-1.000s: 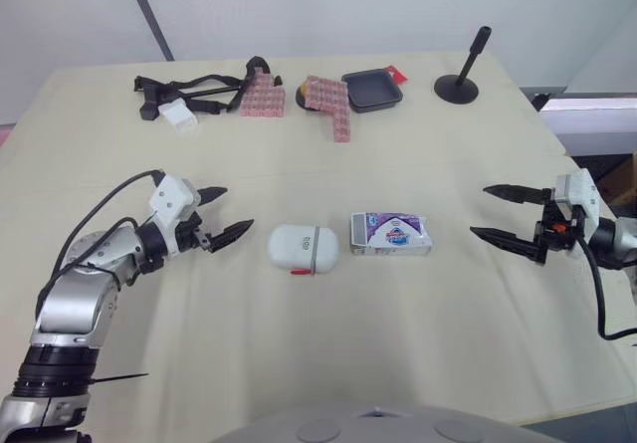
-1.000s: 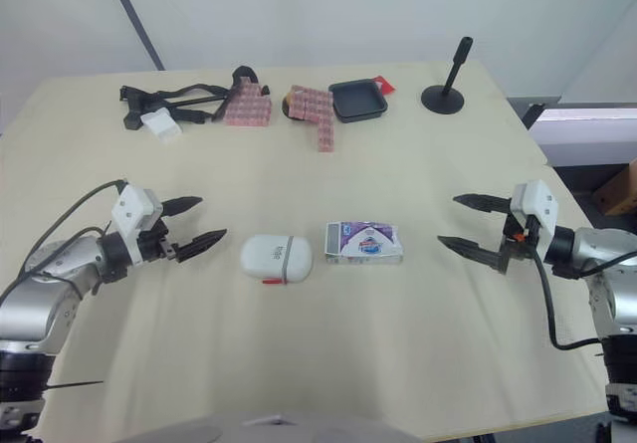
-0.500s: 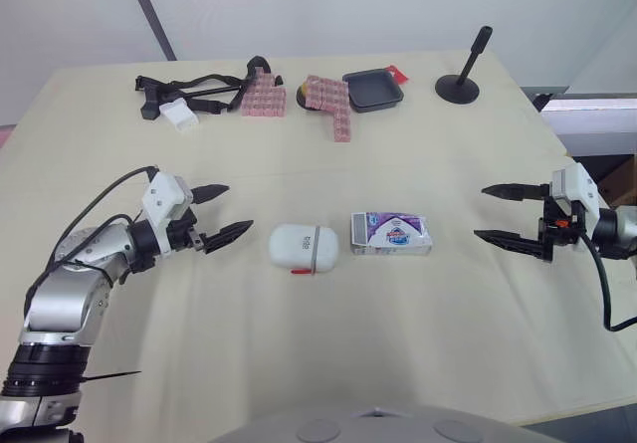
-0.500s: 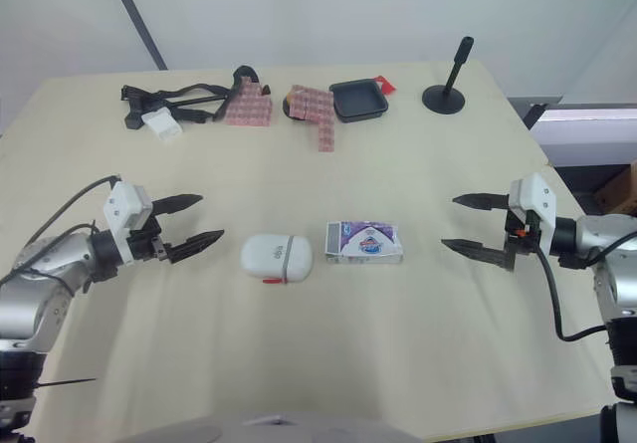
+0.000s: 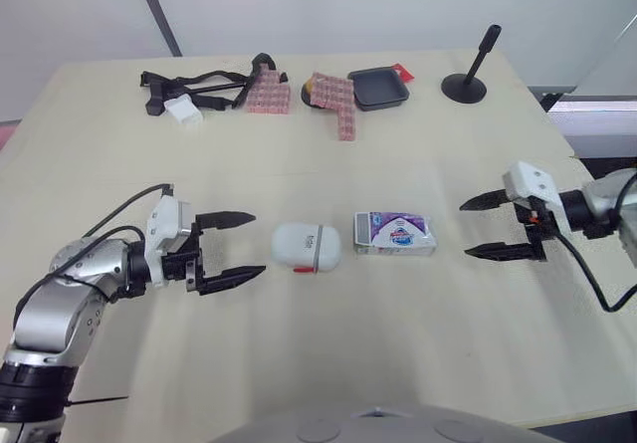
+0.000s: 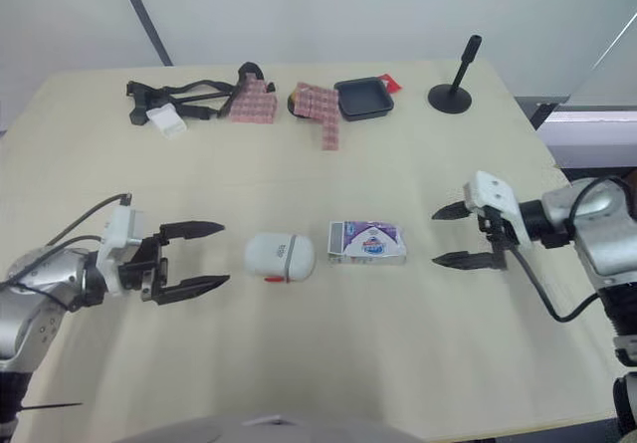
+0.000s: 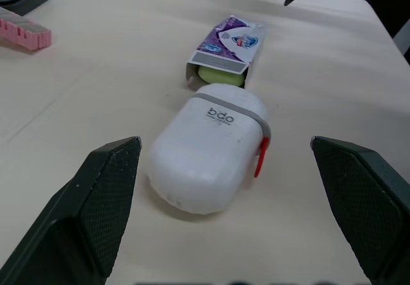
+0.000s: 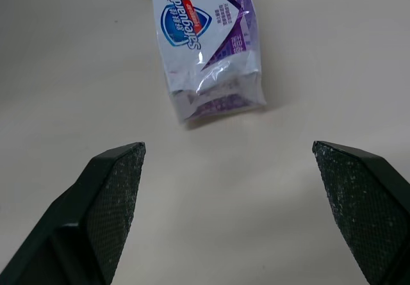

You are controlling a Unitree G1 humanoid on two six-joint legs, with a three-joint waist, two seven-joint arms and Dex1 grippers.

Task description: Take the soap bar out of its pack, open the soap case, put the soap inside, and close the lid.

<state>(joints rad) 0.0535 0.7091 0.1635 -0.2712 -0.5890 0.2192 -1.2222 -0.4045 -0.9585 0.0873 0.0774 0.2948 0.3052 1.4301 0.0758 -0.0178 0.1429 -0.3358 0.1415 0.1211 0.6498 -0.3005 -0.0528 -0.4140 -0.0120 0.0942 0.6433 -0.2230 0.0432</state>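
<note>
1. Left gripper [image 5: 258, 244]: lower left of the head view. Its two black fingers are spread wide and hold nothing. The tips point at the case, near it but not touching.
2. Right gripper [image 5: 464, 230]: middle right of the frame. Its fingers are also wide apart and empty. The tips point toward the pack with a clear gap.
3. White rounded plastic soap case [image 5: 306, 248] with a grey band and a red clasp: centre of the frame, lying flat with the lid closed, between the left gripper and the pack.
4. Purple-and-white soap pack [image 5: 395, 234]: just right of the case, lying flat. Its open end faces the case.
5. Pale green soap bar [image 7: 221, 75]: inside the pack, seen through the open end in the left wrist view.
6. Pale beige table [image 5: 299, 363]: carries everything.
7. Upper left of the frame: a tangle of black straps [image 5: 199, 90] with a small white box [image 5: 183, 111] beside it.
8. Upper centre: two clusters of pink blocks [image 5: 267, 93] and a black square tray [image 5: 378, 88] to their right.
9. Upper right: a black round-based stand [image 5: 466, 80] with an upright post.
</note>
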